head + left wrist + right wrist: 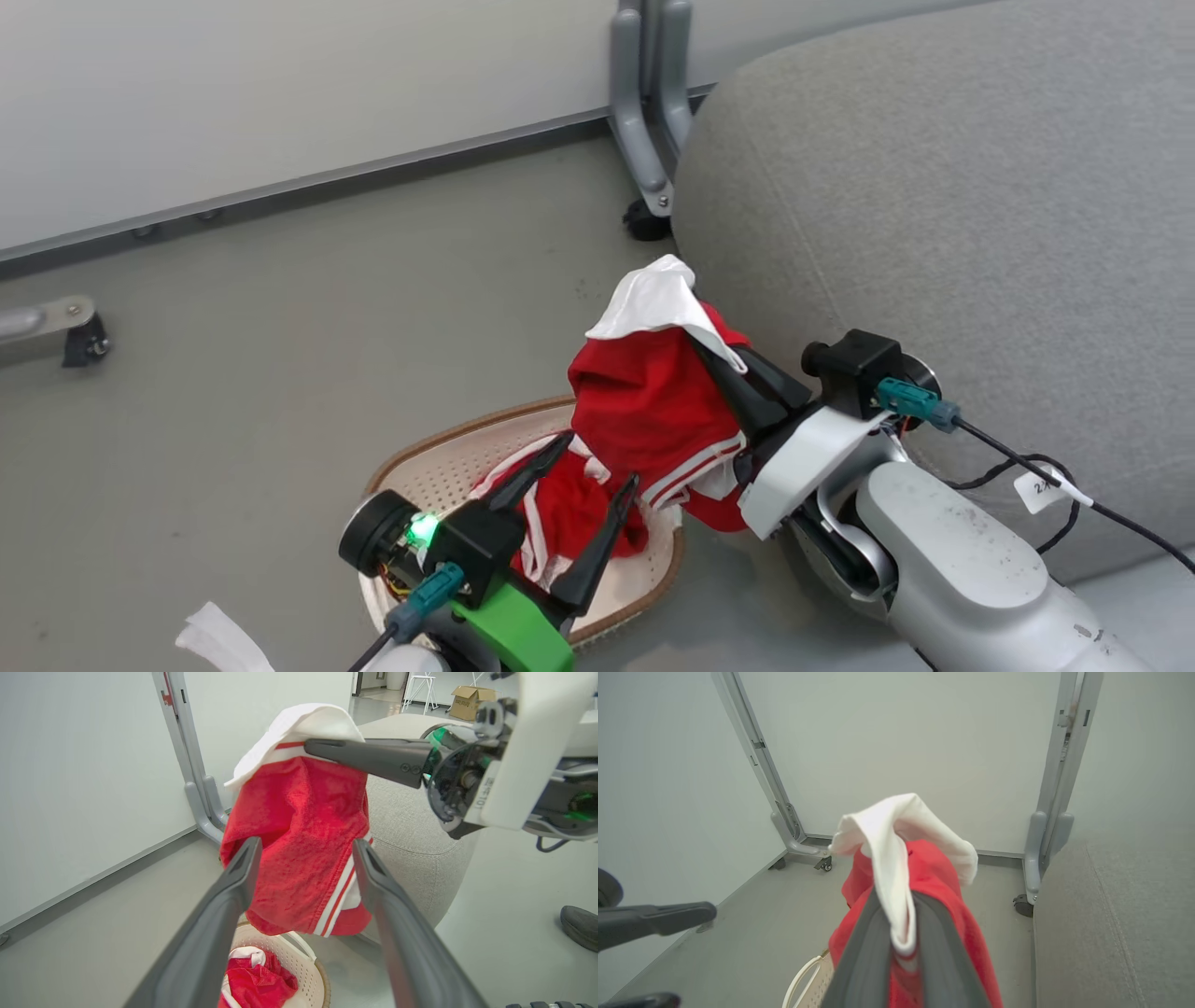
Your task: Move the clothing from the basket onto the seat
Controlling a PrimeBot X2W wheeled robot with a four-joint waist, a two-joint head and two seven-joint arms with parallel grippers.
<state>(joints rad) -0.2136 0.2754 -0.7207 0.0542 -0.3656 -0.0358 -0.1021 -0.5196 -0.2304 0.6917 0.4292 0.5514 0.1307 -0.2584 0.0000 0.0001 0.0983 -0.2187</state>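
Cable tag (1050,487) by the right wrist starts with "2", the rest is not legible. Cardboard box (471,701) far back has print, too small to read. Lettering on the right wrist housing is blurred.

Basket (439,471) (306,963) (817,975) sits on the floor (280,373), close to the seat front. Cream perforated walls, brown rim. Inside is the other garment (569,518) (259,982), red with white stripes, bunched up.

Right pincer (724,359) (322,746) (896,914) is clamped narrow on the red garment (644,401) (299,835) (938,882), gripping it at its white edge. The garment hangs in the air, hem above the basket rim, white double stripe near the bottom. It is just beside the rounded front of the seat (934,187) (411,826) (1111,933), not lying on it.

Left pincer (597,464) (306,845) is wide, nothing between its fingers, over the basket and near the hanging garment.

Grey panel-frame leg with caster (644,219) stands behind the seat. A shoe (579,926) is at the right edge of the left wrist view.
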